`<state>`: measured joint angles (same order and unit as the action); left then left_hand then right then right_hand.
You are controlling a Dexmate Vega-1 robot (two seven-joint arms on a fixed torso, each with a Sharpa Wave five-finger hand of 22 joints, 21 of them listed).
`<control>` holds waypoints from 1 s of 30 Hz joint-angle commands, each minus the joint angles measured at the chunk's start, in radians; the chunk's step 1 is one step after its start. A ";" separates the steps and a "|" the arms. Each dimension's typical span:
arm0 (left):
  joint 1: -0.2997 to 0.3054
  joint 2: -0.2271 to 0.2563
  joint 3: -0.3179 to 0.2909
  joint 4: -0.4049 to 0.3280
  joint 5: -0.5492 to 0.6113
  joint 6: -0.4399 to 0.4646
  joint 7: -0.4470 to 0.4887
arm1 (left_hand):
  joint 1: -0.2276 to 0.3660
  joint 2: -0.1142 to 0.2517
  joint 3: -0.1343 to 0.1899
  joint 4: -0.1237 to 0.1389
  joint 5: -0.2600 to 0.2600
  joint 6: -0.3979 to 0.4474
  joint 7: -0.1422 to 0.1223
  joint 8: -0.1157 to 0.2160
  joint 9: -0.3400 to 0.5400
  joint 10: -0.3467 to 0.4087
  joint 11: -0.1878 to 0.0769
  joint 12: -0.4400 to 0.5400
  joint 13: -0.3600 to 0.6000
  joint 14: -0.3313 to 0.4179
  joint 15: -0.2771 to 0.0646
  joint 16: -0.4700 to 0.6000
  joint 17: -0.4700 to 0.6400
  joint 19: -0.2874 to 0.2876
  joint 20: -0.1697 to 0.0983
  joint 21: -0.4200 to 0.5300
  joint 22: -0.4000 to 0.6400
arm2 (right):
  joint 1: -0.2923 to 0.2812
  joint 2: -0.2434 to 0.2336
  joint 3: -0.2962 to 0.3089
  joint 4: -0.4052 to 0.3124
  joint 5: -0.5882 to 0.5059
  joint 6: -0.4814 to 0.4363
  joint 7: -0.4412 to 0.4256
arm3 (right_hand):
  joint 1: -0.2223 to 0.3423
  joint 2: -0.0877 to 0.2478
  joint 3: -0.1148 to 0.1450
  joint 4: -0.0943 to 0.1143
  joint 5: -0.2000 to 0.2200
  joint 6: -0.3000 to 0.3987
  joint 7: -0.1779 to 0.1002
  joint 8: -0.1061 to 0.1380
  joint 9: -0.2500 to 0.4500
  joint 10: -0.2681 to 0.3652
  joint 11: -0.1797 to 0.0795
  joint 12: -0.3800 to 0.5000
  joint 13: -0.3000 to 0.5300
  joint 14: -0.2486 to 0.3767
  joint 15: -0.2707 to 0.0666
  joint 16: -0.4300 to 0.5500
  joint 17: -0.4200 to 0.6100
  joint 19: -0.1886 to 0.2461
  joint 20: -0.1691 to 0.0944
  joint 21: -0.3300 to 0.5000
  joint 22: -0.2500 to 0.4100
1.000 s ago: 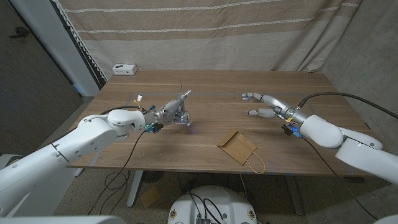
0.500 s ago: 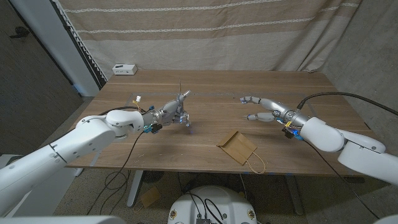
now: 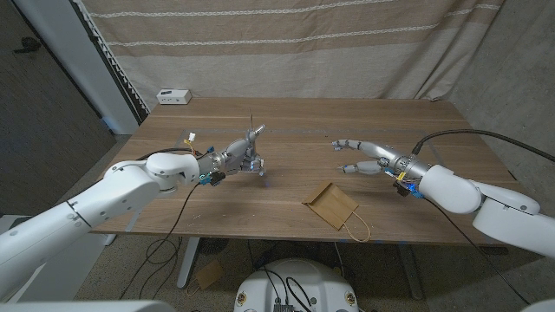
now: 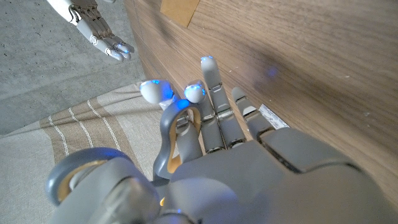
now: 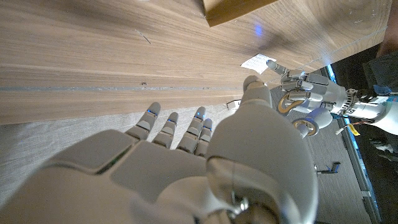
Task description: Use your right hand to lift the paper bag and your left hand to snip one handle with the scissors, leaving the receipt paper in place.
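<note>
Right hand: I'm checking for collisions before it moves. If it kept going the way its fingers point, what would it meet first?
Probably the left hand. The right hand points across the bare table toward it, with the paper bag nearer the robot, off that line. Height is unclear.

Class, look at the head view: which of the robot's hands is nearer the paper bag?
Right. The right hand hovers just beyond the paper bag; the left hand is farther off.
</note>
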<state>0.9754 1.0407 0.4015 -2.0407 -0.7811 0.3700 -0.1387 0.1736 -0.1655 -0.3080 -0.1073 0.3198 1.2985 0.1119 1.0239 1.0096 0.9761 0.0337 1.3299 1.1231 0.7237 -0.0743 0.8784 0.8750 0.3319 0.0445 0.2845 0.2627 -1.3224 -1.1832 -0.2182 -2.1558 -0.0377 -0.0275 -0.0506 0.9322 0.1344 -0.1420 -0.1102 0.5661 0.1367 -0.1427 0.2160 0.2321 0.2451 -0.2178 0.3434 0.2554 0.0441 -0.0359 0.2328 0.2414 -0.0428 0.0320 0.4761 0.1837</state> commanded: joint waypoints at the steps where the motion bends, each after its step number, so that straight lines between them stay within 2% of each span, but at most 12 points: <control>1: 0.003 0.005 -0.003 -0.003 -0.014 0.005 -0.008 | -0.012 -0.004 -0.037 -0.015 0.007 0.073 0.082 0.120 -0.004 0.012 -0.005 -0.002 0.005 -0.001 -0.045 0.008 -0.002 0.012 -0.001 -0.002 0.006 | -0.001 -0.009 -0.012 0.005 -0.036 0.026 0.032 | 0.009 0.005 0.002 -0.005 0.006 -0.006 -0.003 0.001 0.000 0.011 0.004 0.000 0.000 -0.001 -0.097 0.000 0.000 -0.004 -0.003 -0.001 0.002; 7: 0.004 0.006 -0.003 0.000 -0.023 0.006 -0.018 | -0.013 -0.003 -0.037 -0.014 0.008 0.079 0.082 0.127 0.002 0.013 -0.005 0.001 0.010 -0.003 -0.046 0.014 -0.003 0.012 -0.001 -0.005 0.006 | -0.004 -0.011 -0.019 0.007 -0.065 0.029 0.027 | 0.013 0.002 0.002 -0.007 0.008 -0.003 -0.005 0.003 -0.002 0.020 0.004 0.002 -0.001 0.002 -0.099 0.001 -0.001 -0.001 -0.003 -0.002 0.002; 13: 0.008 0.009 -0.004 -0.004 -0.024 0.006 -0.015 | -0.015 -0.002 -0.037 -0.012 0.009 0.084 0.082 0.133 0.010 0.015 -0.008 -0.001 0.006 -0.005 -0.044 0.020 -0.001 0.014 -0.002 -0.006 0.007 | -0.013 -0.012 -0.027 0.003 -0.124 0.030 0.000 | 0.021 0.002 0.003 -0.011 0.010 -0.009 0.005 0.001 -0.004 0.025 0.004 0.002 -0.002 0.004 -0.099 0.002 -0.003 0.002 -0.003 -0.003 0.002; 16: 0.015 0.009 -0.005 -0.004 -0.024 -0.004 -0.016 | -0.016 -0.002 -0.037 -0.012 0.010 0.071 0.082 0.123 0.001 0.011 -0.003 0.004 0.015 -0.006 -0.046 0.020 -0.004 0.015 -0.001 -0.006 0.007 | -0.017 -0.011 -0.026 0.002 -0.132 0.029 -0.002 | 0.025 0.002 0.004 -0.012 0.011 -0.010 0.004 0.001 -0.005 0.025 0.004 0.001 -0.002 0.004 -0.101 0.002 -0.004 0.003 -0.004 -0.004 0.002; 30: 0.025 0.013 -0.010 -0.005 -0.025 -0.015 -0.012 | -0.019 -0.002 -0.037 -0.010 0.011 0.083 0.082 0.129 0.002 0.014 -0.005 0.000 0.009 -0.006 -0.049 0.033 -0.012 0.016 -0.002 -0.011 0.011 | 0.009 0.006 -0.074 0.020 -0.264 0.040 -0.027 | 0.035 0.005 0.007 -0.015 0.015 -0.013 -0.003 0.001 -0.009 0.028 0.004 -0.001 -0.004 0.005 -0.106 0.002 -0.006 0.008 -0.008 -0.007 0.002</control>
<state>0.9934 1.0508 0.3954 -2.0466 -0.8065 0.3659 -0.1500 0.1658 -0.1653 -0.3082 -0.1074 0.3255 1.2984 0.1120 1.0239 1.0074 0.9757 0.0332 1.3258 1.1231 0.7225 -0.0754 0.9063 0.8611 0.3411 0.0427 0.2796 0.2719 -1.3306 -1.1903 -0.2631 -2.1463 -0.1878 0.0050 -0.0538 0.9544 0.1411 -0.1361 -0.1213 0.5738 0.1263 -0.1431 0.2160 0.2229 0.2647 -0.2161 0.3434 0.2508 0.0443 -0.0359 0.2329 0.2321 -0.0372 0.0266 0.4762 0.1837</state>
